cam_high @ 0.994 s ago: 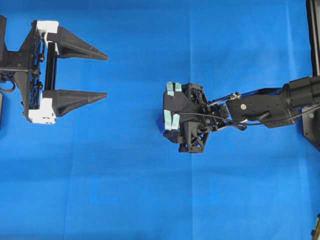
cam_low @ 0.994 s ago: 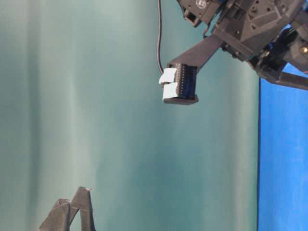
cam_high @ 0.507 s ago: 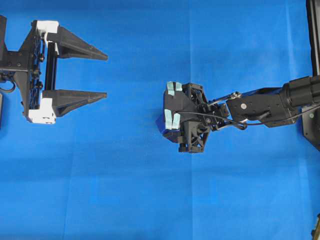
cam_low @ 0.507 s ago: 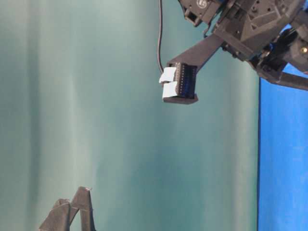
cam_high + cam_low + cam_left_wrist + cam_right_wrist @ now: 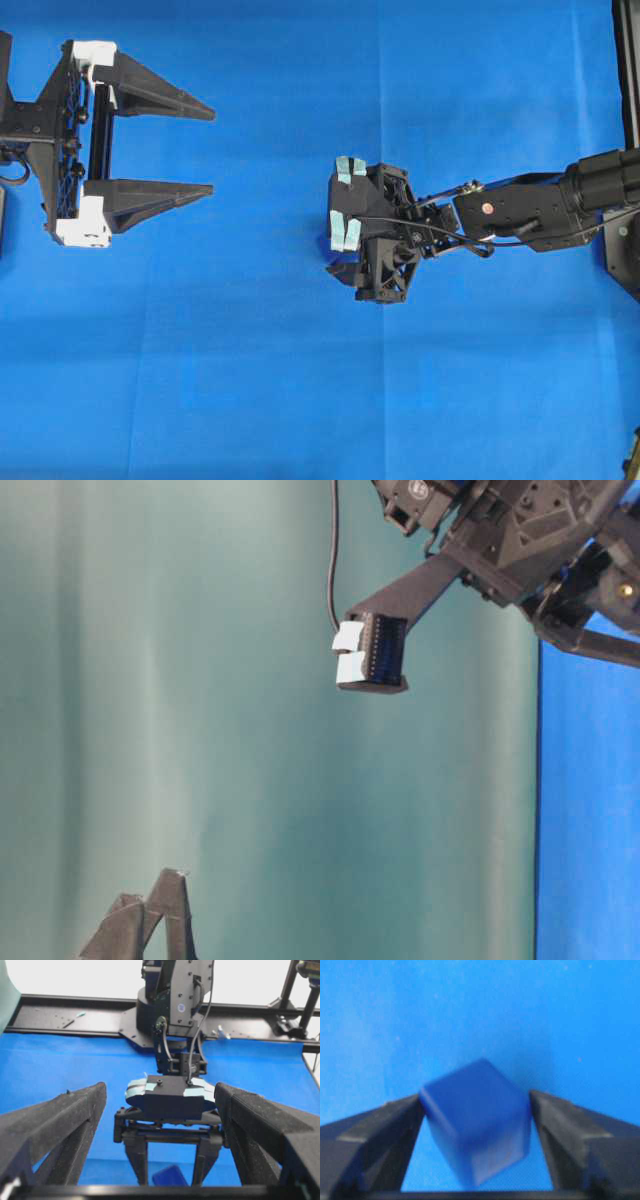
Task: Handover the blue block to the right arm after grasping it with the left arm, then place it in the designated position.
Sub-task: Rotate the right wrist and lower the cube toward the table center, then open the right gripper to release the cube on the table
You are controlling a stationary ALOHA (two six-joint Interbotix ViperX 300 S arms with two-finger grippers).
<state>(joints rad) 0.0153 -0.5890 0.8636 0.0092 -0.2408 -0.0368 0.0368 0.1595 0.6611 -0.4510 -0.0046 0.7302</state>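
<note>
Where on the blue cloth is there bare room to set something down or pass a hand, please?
Bare patches of the blue cloth lie below both grippers, above them, and between the left gripper and the right gripper. It is crowded under the right gripper, where the blue block sits between its fingers, and along its arm to the right edge.

A blue cloth (image 5: 300,400) covers the table, and the blue block (image 5: 170,1177) seems to rest on it.
</note>
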